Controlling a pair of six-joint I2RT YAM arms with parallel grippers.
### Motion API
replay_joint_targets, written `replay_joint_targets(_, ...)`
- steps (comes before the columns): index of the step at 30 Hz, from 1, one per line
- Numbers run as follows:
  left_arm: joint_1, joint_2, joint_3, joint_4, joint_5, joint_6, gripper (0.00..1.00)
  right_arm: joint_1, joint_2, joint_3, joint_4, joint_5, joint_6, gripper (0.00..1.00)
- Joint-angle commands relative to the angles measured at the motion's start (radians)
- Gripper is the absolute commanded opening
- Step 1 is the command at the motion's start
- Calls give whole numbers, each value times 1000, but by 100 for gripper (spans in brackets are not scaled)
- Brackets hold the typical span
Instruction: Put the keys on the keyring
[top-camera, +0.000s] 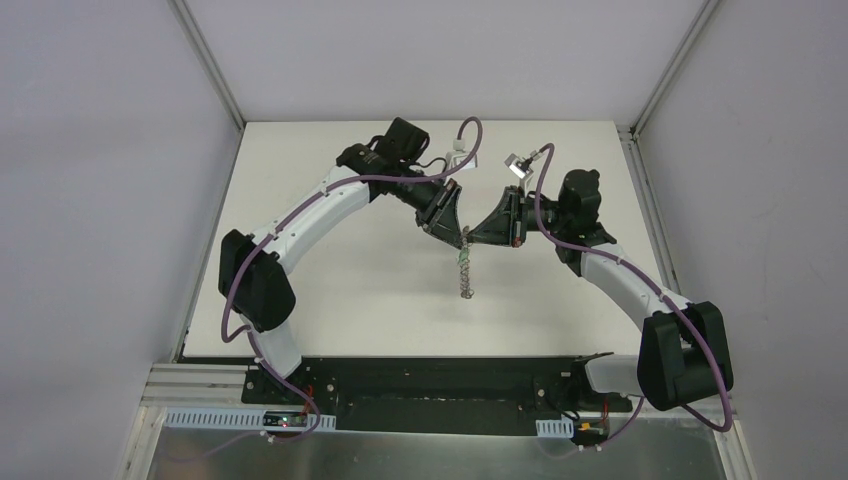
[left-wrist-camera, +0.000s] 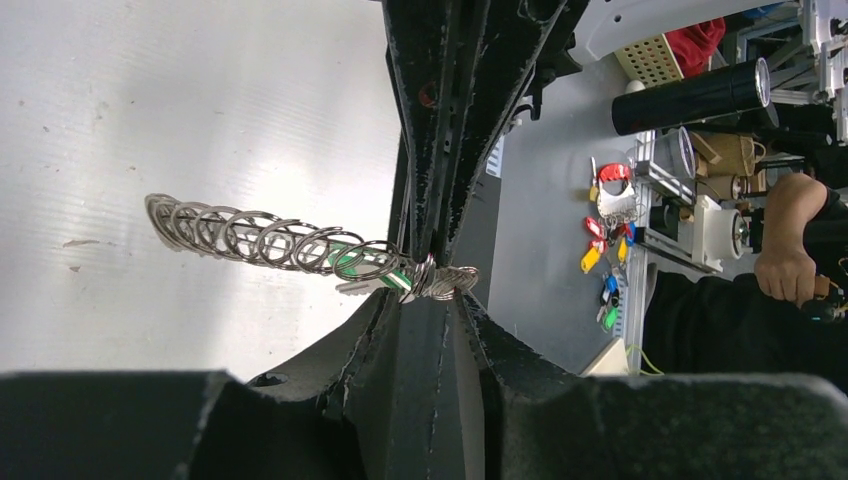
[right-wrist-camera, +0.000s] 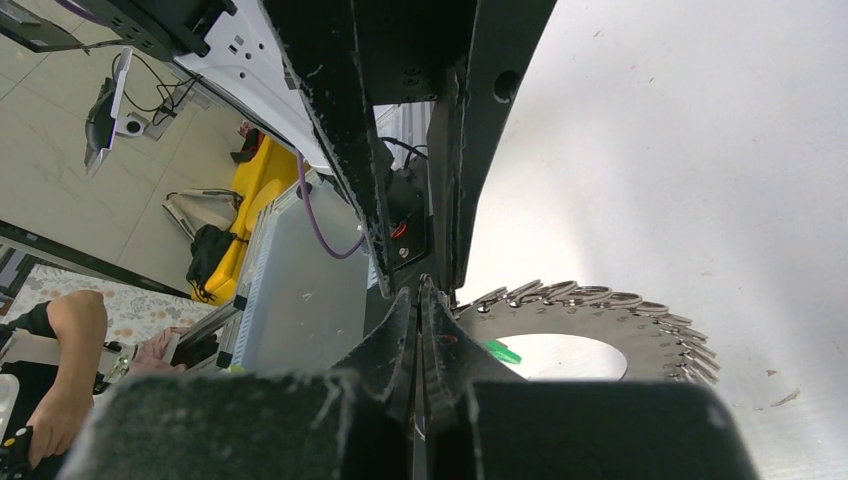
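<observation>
**Two grippers meet at the top of the hanging keyring**

The white table (top-camera: 330, 300) is below the keyring (top-camera: 465, 272), which hangs edge-on in the air. The left arm (top-camera: 320, 200) comes to the keyring from its left side, and the right arm (top-camera: 620, 275) from its right side. The right gripper (right-wrist-camera: 420, 300) is clenched on the upper rim of the keyring. The left gripper (left-wrist-camera: 430, 300) has its tips at the same spot of the keyring; I cannot tell if it is released or grasping. The key (right-wrist-camera: 502, 351), with a green head, lies against the keyring, close to that spot.
</observation>
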Motion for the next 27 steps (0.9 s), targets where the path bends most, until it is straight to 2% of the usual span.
replay_joint_targets(1,-10,-19,-1,27,51,-14,26,-4,-20,-3,75,-25,14,0)
replay_joint_targets(19,-15,-7,-14,62,79,-32,9,-4,-18,-5,76,-20,12,0)
replay_joint_targets(22,-15,-7,-12,62,82,-32,0,-4,-16,-5,75,-21,9,0)
replay_joint_targets(27,-9,-16,-5,53,65,-32,0,-6,-21,-9,69,-26,-8,0)
